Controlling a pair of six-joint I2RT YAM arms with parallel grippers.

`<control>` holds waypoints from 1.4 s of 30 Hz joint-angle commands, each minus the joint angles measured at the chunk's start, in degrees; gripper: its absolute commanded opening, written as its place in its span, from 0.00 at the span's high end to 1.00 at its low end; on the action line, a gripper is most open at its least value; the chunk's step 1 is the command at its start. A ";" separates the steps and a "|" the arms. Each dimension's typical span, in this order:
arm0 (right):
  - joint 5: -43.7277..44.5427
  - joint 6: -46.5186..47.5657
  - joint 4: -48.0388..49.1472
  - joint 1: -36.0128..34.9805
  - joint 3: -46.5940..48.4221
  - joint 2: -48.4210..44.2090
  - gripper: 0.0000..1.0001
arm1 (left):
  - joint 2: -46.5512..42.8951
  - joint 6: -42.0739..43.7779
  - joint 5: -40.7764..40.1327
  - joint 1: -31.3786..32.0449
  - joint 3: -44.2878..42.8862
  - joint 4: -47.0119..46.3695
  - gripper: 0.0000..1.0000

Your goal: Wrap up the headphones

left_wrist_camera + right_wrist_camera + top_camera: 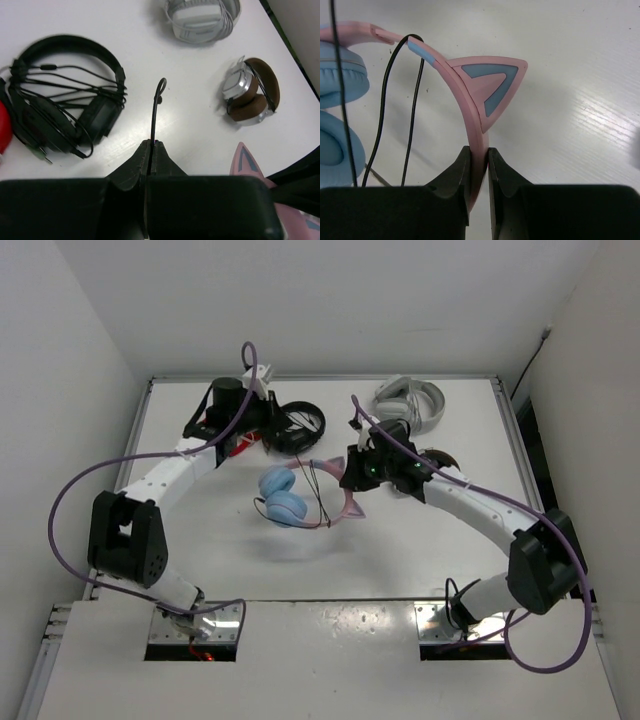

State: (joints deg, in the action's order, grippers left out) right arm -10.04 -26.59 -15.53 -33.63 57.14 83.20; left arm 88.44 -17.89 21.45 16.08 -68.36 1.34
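The headphones are held up over mid-table with light blue ear cups (282, 495) and a pink cat-ear headband (345, 492). My right gripper (352, 478) is shut on the headband (467, 100), just below one cat ear (492, 87). The blue cups (337, 85) are at the left of the right wrist view. Loops of the thin black cable (382, 115) hang over the headband. My left gripper (268, 430) is up toward the back, just left of the middle. In the left wrist view it (151, 145) is shut on the cable's end (156, 107), which sticks up between the fingertips. A pink cat ear (245, 160) shows at the lower right.
A black pair of headphones (298, 427) with a tangled cable lies by my left gripper, and also shows in the left wrist view (65, 100). A red pair (240, 445) is partly hidden. A white pair (410, 403) lies at the back. A brown-and-silver pair (437, 458) lies at the right.
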 commanded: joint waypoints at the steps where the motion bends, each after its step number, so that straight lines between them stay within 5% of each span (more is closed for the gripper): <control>1: -3.84 3.29 -1.25 -1.09 3.06 -3.13 1.00 | 2.16 -3.73 3.32 -2.19 -3.45 -0.30 1.00; 32: -7.71 4.35 -1.79 1.28 7.63 -3.66 1.00 | 10.95 -6.72 25.03 -3.24 -3.09 13.85 0.98; 36: -7.71 3.83 -1.26 1.81 7.63 -3.66 1.00 | 14.39 -5.58 32.50 -3.77 -4.68 16.94 0.79; 42: -8.85 3.30 -1.26 4.18 9.73 -3.66 1.00 | 5.80 -8.73 32.60 -5.09 2.69 3.95 0.46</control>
State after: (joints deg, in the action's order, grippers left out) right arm -15.62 -21.21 -21.08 -30.35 62.11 82.28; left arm 101.14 -24.56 51.11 12.62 -67.94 12.88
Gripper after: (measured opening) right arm 0.151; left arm 0.514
